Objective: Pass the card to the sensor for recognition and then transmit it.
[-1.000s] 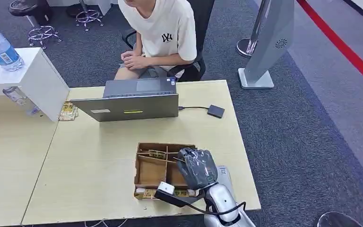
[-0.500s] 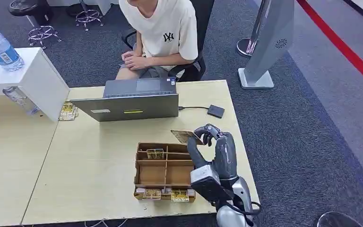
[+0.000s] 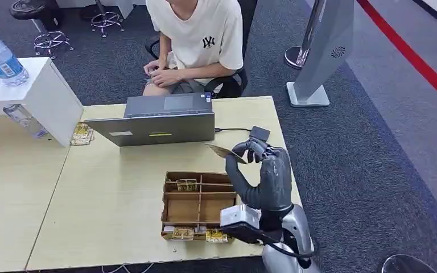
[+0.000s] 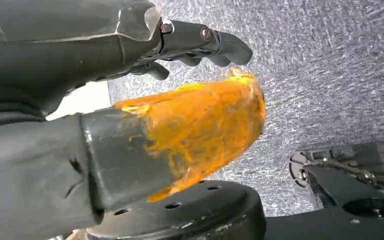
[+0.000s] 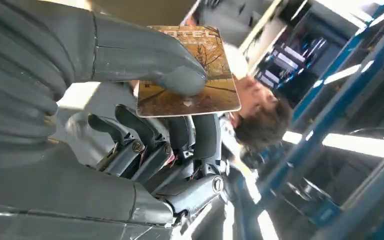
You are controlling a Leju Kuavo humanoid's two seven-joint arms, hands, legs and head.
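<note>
At the far left of the head view, a water bottle [image 3: 0, 58] stands on a white stand [image 3: 40, 94], and a second bottle [image 3: 24, 119] lies on the pale table [image 3: 108, 187] beside it. A small stack of cards [image 3: 82, 134] sits against the stand's base. The laptop [image 3: 156, 120] occupies the far middle of the table, and a person [image 3: 196, 42] sits behind it. A bare strip of tabletop separates the laptop from the cardboard divider box [image 3: 196, 206], which stands near the front edge with loose cards along its near side. My right hand [image 3: 260, 170] is raised above the box's right end and pinches the card [image 3: 223, 151] between thumb and fingers; the card is tilted and clear of the table. The black sensor [image 3: 260, 133], cabled to the laptop, lies just beyond the card, near the table's right edge, with grey carpet [image 3: 364, 159] past that edge. The right wrist view shows the card's printed face [image 5: 190, 75] with the thumb pressed on it. My left hand [image 4: 130, 115] appears in the left wrist view above carpet, fingers extended and apart, holding nothing.
</note>
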